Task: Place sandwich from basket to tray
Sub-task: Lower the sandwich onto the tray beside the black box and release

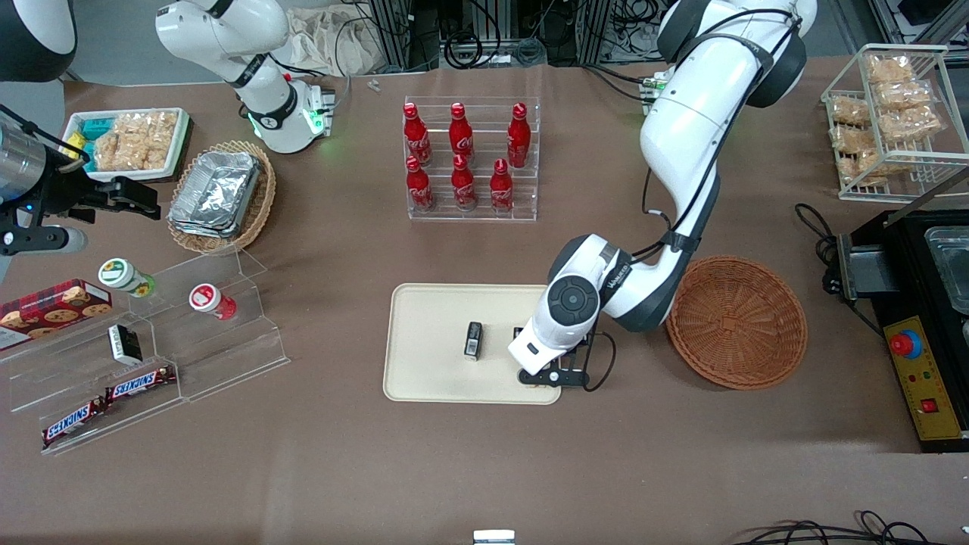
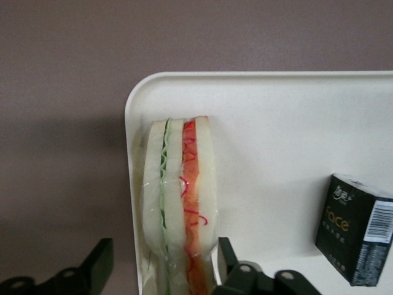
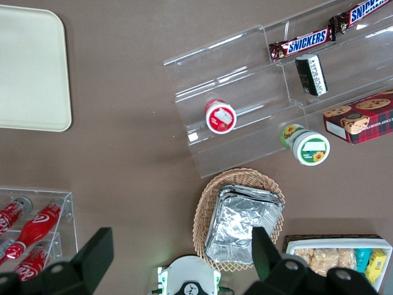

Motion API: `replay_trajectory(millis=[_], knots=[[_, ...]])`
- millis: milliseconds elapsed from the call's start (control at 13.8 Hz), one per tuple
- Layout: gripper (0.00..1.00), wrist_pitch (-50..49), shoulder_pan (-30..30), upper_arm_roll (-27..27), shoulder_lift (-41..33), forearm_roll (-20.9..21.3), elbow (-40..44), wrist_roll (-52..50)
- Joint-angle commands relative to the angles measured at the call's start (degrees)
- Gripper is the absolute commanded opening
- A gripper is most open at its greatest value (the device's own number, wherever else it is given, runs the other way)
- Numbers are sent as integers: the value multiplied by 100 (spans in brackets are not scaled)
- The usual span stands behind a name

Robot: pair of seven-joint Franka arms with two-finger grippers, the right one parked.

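The sandwich (image 2: pixel 181 184), pale bread with green and red-orange filling in clear wrap, stands on its edge on the cream tray (image 2: pixel 295 123), right along the tray's rim near a rounded corner. My left gripper (image 2: pixel 163 264) straddles it, open: one finger (image 2: pixel 101 258) is clear of the bread, the other (image 2: pixel 226 255) is right beside it. In the front view the gripper (image 1: pixel 553 375) is low over the tray (image 1: pixel 431 318) at the end nearest the reddish-brown basket (image 1: pixel 736 322), which has nothing in it. The arm hides the sandwich there.
A small black box (image 1: pixel 473 340) lies on the tray, beside the gripper. A clear rack of red bottles (image 1: pixel 469 159) stands farther from the front camera. Acrylic shelves with snacks (image 1: pixel 151 356) lie toward the parked arm's end. A black machine (image 1: pixel 923 303) is near the basket.
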Motion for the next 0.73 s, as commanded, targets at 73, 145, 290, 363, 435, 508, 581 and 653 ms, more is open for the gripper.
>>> replay_trajectory(millis=[73, 145, 290, 363, 435, 508, 581, 653], knots=[[98, -105, 43, 29, -383, 1, 111, -127], [98, -175, 95, 46, -550, -8, 58, -127], [98, -517, 288, 46, -963, -8, -73, -153], [98, -579, 376, 55, -1235, 9, -257, -232], [98, -580, 594, 46, -1568, 27, -546, -241], [97, -589, 762, 46, -1937, 10, -897, -163], [96, -589, 946, 46, -2315, 10, -1309, -145], [95, -589, 1140, 38, -2693, 1, -1696, -136]])
